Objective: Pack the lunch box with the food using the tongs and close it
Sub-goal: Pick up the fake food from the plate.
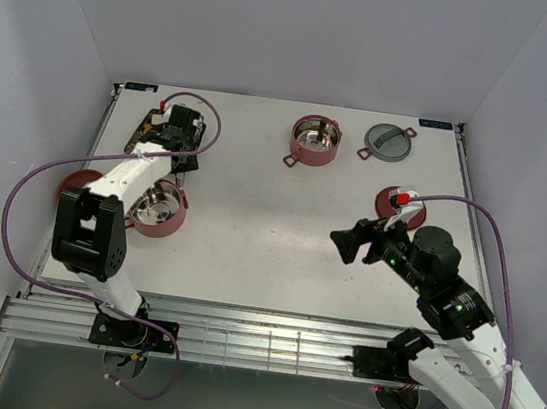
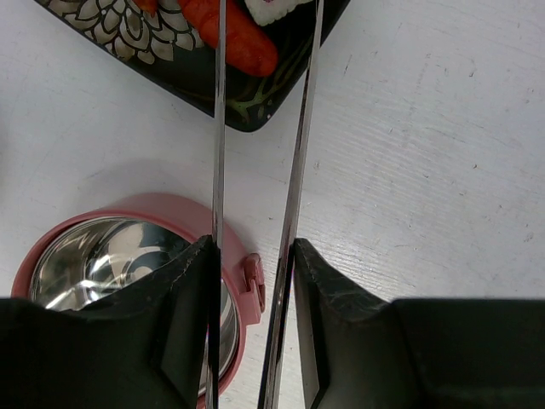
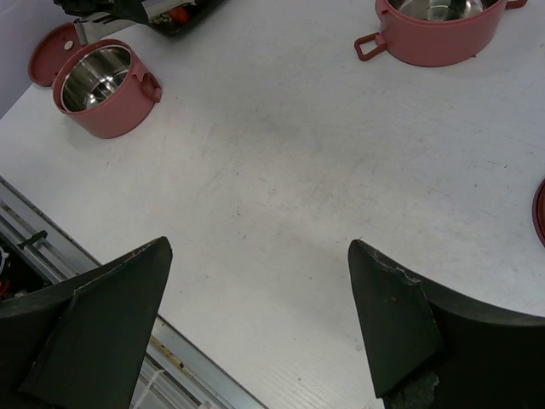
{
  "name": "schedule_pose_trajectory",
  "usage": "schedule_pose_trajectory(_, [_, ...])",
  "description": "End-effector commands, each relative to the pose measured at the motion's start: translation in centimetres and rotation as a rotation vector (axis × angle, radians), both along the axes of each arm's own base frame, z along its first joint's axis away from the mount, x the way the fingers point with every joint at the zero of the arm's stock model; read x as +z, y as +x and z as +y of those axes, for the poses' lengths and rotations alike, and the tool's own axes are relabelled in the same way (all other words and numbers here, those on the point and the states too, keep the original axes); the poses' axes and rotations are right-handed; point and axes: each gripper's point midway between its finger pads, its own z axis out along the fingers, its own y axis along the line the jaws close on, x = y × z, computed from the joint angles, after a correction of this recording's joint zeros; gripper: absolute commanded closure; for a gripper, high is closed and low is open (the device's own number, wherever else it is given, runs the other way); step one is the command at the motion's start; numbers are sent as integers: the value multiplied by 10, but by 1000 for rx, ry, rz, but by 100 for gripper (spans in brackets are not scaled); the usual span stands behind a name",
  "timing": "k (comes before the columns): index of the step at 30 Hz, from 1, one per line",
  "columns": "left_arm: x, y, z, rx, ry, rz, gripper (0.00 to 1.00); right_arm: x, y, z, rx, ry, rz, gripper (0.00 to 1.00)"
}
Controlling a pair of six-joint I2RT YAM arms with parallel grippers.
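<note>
My left gripper (image 2: pixel 253 247) is shut on the silver tongs (image 2: pixel 292 196), with one slim arm against each finger. The tongs reach out over the dark patterned plate (image 2: pixel 128 34), where a red piece of food (image 2: pixel 243 47) and a white piece (image 2: pixel 277 8) lie between the two arms; the tong tips are out of view. One red lunch box bowl (image 2: pixel 102 256) stands empty just below the plate. The second bowl (image 1: pixel 315 139) stands at the back middle. My right gripper (image 3: pixel 260 243) hangs open over bare table, holding nothing.
The grey metal lid (image 1: pixel 389 141) lies at the back right. One red disc lid (image 1: pixel 79 184) lies left of the near bowl, and another (image 1: pixel 395 202) is partly hidden behind the right arm. The table's front rail (image 3: pixel 51 256) is well clear of the right gripper.
</note>
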Motion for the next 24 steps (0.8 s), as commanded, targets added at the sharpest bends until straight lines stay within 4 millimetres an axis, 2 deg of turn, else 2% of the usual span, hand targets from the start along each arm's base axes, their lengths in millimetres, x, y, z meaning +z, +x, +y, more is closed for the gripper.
schedule_pose_trajectory(1, [32,3,3,1,-11,-93,58,14,3,3,7,26,-56,10])
schedule_pose_trajectory(17, [75,-11,8,10,-13,-168,62,12,7,-2,-30,14,-57,10])
schedule_pose_trajectory(24, [96,-39,14,34,-25,-164,62,12,7,0,-20,15,-54,10])
